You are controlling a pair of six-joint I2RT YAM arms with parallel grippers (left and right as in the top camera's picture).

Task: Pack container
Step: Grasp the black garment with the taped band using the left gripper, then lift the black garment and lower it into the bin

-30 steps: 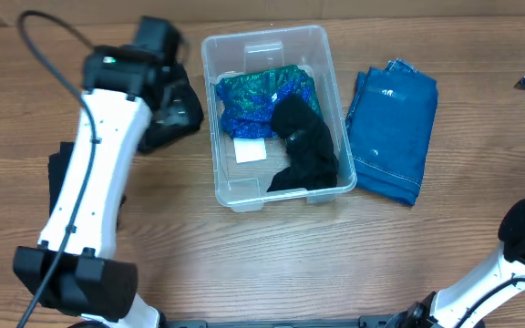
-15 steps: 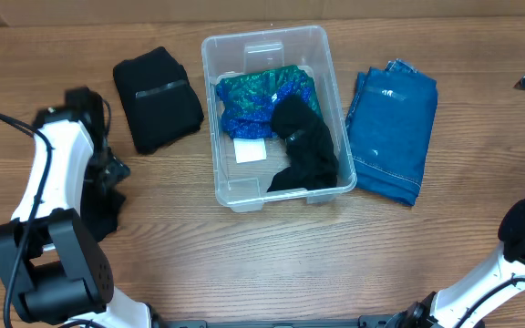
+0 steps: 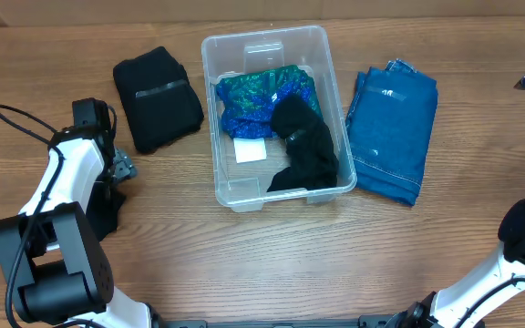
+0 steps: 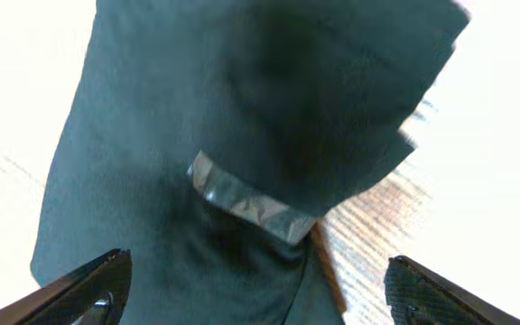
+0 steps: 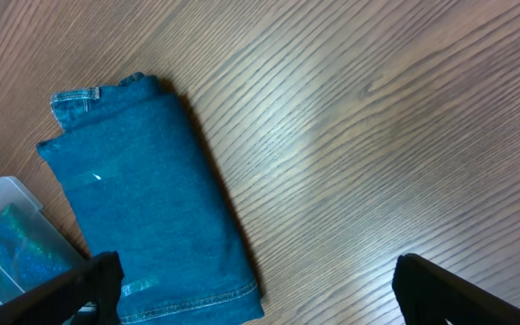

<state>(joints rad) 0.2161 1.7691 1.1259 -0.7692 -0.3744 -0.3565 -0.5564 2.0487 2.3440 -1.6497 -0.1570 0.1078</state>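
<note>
Two grippers, both spread wide and gripping nothing. Left gripper (image 4: 255, 280) over at the left side of the wooden table (image 3: 199, 246), fingers parted, facing a folded black garment (image 4: 242, 135) with a shiny strip across it. No telling from the wrist view whether touching the cloth or just above it. Right gripper (image 5: 260, 275) likewise released, above bare wood at the right, with folded jeans (image 5: 152, 208) below and off to one side.

Container (image 3: 264, 47) at mid-table toward the far edge, upright and open-topped. Inside:
- a blue-green patterned cloth (image 3: 262, 96) in the back half
- a crumpled black piece (image 3: 306, 150) along the right wall down to the near right corner, overlapping the patterned cloth
- a white label (image 3: 251, 151) showing on the base just beside them

Just right of the container, the jeans, close against its wall. Left of it and apart, the folded black garment.
</note>
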